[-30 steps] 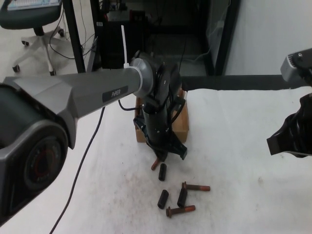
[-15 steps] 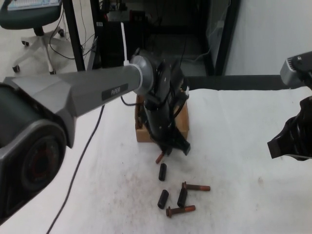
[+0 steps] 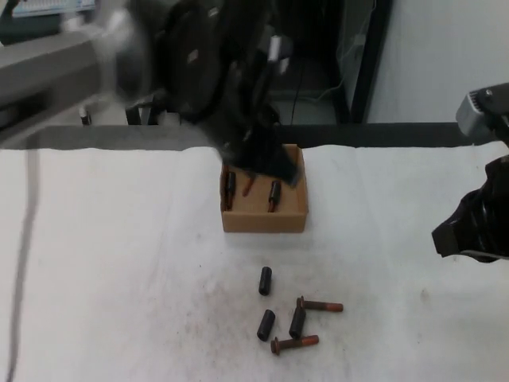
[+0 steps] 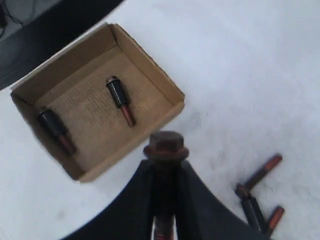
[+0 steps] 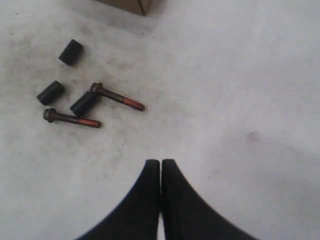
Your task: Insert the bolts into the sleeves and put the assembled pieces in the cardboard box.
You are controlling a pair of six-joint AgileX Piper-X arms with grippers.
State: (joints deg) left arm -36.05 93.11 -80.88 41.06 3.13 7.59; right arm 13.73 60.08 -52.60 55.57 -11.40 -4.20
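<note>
Bolt (image 4: 166,148) pinched in left gripper (image 4: 165,175) near cardboard box (image 4: 150,72); right gripper (image 5: 160,170) pressed together above bench (image 5: 240,75).

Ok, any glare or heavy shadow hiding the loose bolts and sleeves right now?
High view: even light, no glare, loose bolts and sleeves stand out on the white cloth. Right wrist view: same, only faint shadows beside them. Left wrist view: cardboard box evenly lit inside.

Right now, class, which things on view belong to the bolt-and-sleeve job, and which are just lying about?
Job: cardboard box; two assembled pieces inside it; bolt in the left gripper; three loose sleeves; two loose bolts.
Lying about: white bench cover; black frame post behind the bench.
</note>
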